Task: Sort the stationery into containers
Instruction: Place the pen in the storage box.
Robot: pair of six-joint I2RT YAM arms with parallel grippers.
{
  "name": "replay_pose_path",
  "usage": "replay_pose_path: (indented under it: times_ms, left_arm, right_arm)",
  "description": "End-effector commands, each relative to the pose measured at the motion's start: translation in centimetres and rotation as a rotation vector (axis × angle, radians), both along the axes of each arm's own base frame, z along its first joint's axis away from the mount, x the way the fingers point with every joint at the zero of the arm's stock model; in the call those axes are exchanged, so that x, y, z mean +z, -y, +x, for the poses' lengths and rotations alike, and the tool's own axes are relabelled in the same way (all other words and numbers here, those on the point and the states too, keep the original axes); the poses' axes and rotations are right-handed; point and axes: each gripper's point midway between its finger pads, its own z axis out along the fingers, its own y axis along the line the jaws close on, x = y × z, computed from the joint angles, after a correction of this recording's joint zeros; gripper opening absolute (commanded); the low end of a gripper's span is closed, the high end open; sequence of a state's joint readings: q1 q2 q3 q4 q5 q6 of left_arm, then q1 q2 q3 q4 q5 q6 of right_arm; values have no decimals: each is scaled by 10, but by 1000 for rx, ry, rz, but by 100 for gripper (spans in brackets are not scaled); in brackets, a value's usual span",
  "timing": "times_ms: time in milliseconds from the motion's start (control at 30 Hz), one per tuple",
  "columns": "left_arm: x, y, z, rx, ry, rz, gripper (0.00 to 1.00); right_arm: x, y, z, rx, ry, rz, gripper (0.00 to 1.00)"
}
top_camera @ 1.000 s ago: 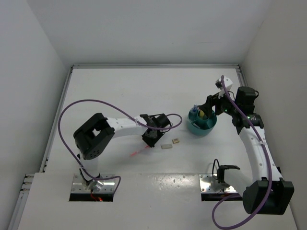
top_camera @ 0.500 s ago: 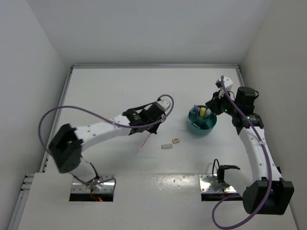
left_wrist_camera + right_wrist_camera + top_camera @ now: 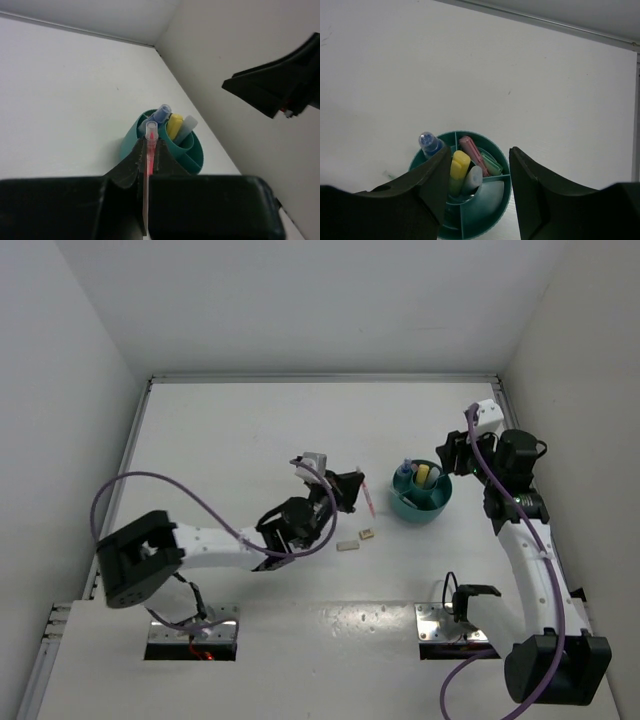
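Left fingers (image 3: 131,169): pinching pink pen (image 3: 148,165) near its upper end, tip hanging down, teal cup (image 3: 129,145) at 3 o'clock, likely for upright insertion. Right fingers (image 3: 427,185): spread, empty, poised above cup.

I count one teal cup (image 3: 485,200) with six items standing in it: one blue-capped marker (image 3: 427,142), one yellow highlighter (image 3: 458,170), two pale pens (image 3: 472,179), one pink stick (image 3: 472,152) and one green stick (image 3: 492,164). Outside it I count one thin pink pen (image 3: 149,150) at the cup's 9 o'clock. Two small blocks, one grey (image 3: 347,546) and one tan (image 3: 367,534), lie on the counter (image 3: 250,430) at its 8 o'clock.
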State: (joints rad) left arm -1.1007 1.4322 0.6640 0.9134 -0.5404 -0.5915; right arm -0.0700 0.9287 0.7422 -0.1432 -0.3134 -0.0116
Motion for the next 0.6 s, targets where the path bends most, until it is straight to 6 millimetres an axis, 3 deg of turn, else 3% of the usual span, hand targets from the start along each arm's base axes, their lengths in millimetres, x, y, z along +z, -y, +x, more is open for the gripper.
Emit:
replay_pose_path:
  times_ms: [0,33,67,200,567]
  left_arm:
    - [87,7,3,51,97,-414,0]
    - [75,21,7,62,91,-374,0]
    - [91,31,7,56,111,-398,0]
    - [93,60,12,41,121,-368,0]
    - [47,110,27,65,102,-169,0]
  right_arm:
    - [14,5,8,-34,64,9,50]
    - [14,7,9,-43,64,6,50]
    - [14,10,9,-52,64,6,50]
    - [14,10,9,-52,64,6,50]
    - [15,21,9,-106,72,3,50]
